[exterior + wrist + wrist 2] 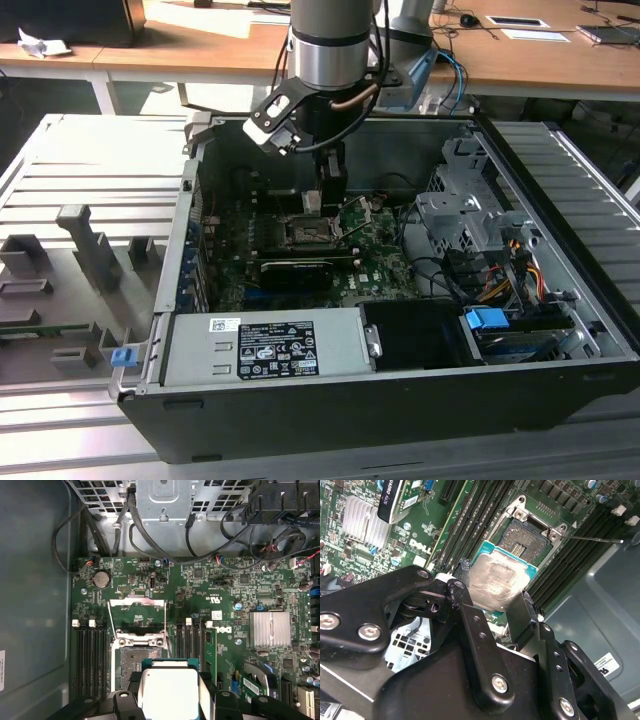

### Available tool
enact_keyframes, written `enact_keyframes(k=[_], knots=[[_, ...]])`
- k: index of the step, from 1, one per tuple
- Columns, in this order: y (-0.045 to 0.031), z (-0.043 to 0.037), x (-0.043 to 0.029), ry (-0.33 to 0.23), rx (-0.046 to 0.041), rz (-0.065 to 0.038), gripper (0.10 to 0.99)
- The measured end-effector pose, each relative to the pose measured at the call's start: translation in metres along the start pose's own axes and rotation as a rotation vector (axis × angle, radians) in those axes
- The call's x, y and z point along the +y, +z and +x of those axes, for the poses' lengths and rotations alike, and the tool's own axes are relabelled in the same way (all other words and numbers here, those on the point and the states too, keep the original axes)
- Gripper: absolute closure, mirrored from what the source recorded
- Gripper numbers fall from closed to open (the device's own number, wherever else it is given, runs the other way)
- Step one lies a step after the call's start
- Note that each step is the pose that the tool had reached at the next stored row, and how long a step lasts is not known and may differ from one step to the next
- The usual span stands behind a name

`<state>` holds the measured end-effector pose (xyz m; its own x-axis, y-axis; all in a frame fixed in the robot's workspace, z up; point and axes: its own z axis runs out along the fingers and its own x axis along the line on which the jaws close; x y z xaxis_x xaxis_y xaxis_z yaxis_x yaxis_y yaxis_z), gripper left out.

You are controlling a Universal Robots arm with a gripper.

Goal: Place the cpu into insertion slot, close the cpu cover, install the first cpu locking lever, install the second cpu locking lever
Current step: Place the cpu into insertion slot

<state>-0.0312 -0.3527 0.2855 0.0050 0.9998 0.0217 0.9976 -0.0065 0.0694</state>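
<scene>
My gripper is shut on the cpu, a pale silvery square chip on a teal-edged base, pinched between two black fingers. The chip hangs tilted just above and short of the insertion slot, a dark square socket ringed by metal on the green board. In the first wrist view the cpu overlaps the near edge of the insertion slot. The cpu cover stands flipped open beyond it, with thin wire levers raised alongside. In the exterior view the gripper hovers over the insertion slot.
Black memory slots flank the socket on both sides. A finned heat sink sits on the board. A grey labelled box fills the case front, and a metal drive cage with cables lies at the exterior view's right.
</scene>
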Motion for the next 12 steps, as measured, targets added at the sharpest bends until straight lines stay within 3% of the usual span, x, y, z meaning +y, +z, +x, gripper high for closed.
enact_keyframes(k=[12], knots=[[0.0059, 0.0038, -0.0007, 0.000, -0.0001, 0.000, 0.553]])
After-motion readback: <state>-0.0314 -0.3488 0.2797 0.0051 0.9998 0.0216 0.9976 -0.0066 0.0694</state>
